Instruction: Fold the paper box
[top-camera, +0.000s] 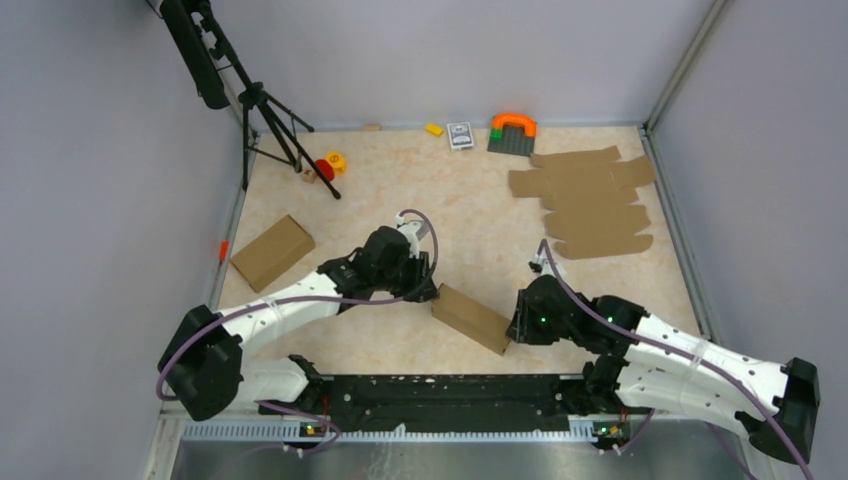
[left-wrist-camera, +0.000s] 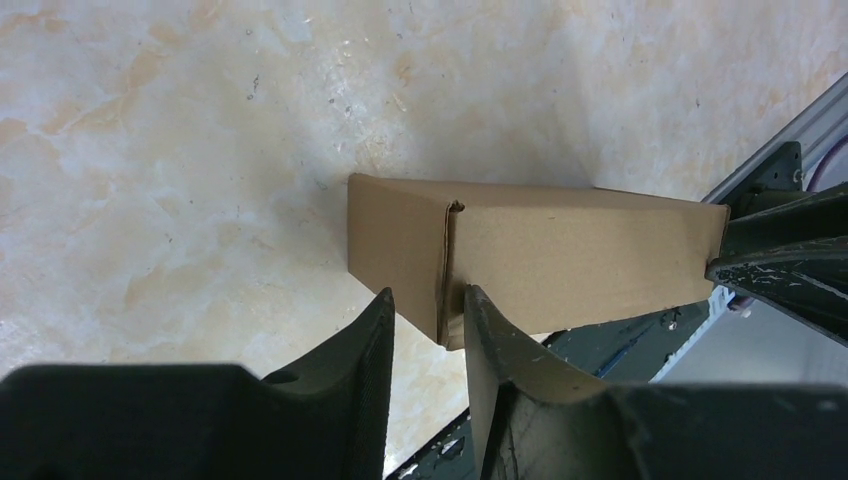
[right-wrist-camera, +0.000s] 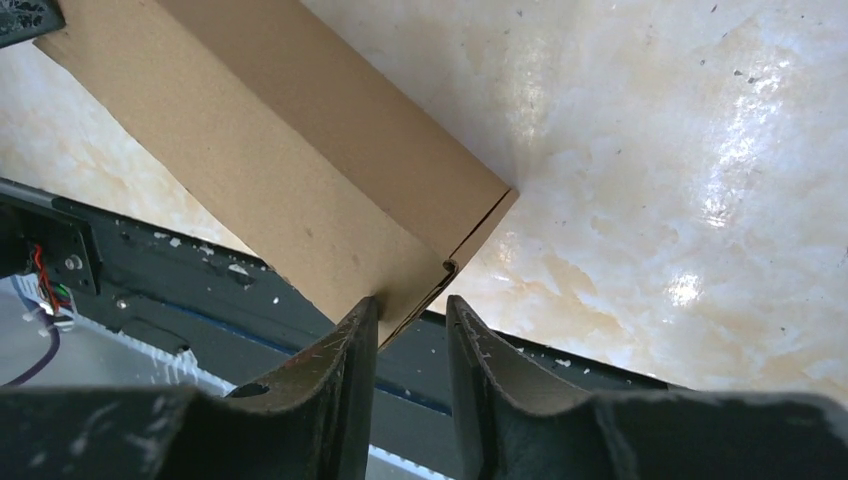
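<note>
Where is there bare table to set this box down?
Widest bare patch: mid-table, bordered by the spare box left, the cardboard pile right, the toys behind and the paper box in front. Crowded: back edge, right rear corner, tripod corner.

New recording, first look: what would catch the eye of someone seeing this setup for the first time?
The brown paper box, folded shut, lies front and centre, with the left fingers straddling one end corner and the right fingers at the opposite end. Beyond it, a pile of flat cardboard sheets sits at the far right, and a second folded box lies at the left.
</note>
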